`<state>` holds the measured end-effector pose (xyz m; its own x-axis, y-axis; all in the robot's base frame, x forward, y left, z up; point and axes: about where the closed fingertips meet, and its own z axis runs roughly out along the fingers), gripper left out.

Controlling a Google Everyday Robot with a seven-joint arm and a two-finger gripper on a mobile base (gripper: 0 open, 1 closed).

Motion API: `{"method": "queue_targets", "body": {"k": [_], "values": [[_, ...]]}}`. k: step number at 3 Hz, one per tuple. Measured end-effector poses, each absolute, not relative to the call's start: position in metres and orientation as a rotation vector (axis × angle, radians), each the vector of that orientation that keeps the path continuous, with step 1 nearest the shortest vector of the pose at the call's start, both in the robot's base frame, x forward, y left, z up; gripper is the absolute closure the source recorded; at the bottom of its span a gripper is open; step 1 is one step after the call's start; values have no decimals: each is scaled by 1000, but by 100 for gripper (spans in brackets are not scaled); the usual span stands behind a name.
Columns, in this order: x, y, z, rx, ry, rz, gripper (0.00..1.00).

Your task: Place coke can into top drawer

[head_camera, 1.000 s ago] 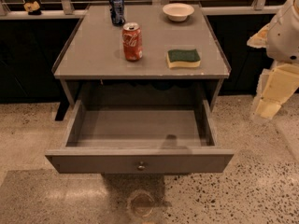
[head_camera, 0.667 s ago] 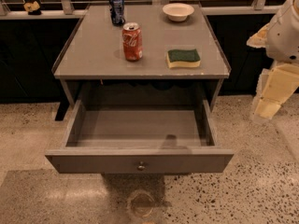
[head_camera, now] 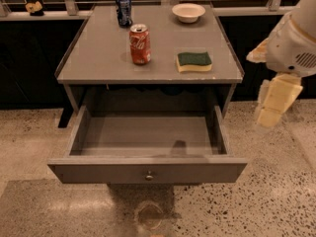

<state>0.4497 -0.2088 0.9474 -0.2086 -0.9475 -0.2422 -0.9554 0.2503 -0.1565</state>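
The red coke can (head_camera: 140, 44) stands upright on the grey cabinet top (head_camera: 98, 58), left of centre. The top drawer (head_camera: 147, 171) is pulled wide open below it, and its inside shows nothing in it. A small round knob (head_camera: 149, 176) sits at the centre of the front panel. My gripper (head_camera: 274, 101) hangs at the right edge of the view, beside the cabinet's right side, well apart from the can and holding nothing that I can see.
A dark blue can (head_camera: 124, 9) stands at the back of the top. A white bowl (head_camera: 188, 12) sits at the back right. A green and yellow sponge (head_camera: 194, 61) lies right of the coke can. Speckled floor surrounds the cabinet.
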Motion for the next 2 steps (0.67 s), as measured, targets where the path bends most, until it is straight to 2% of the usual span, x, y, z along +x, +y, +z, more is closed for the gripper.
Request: {"method": "queue_targets", "body": {"k": [1, 2], "values": [[469, -173, 913, -1881, 2162, 171, 0], [487, -131, 890, -1957, 2049, 200, 0]]}}
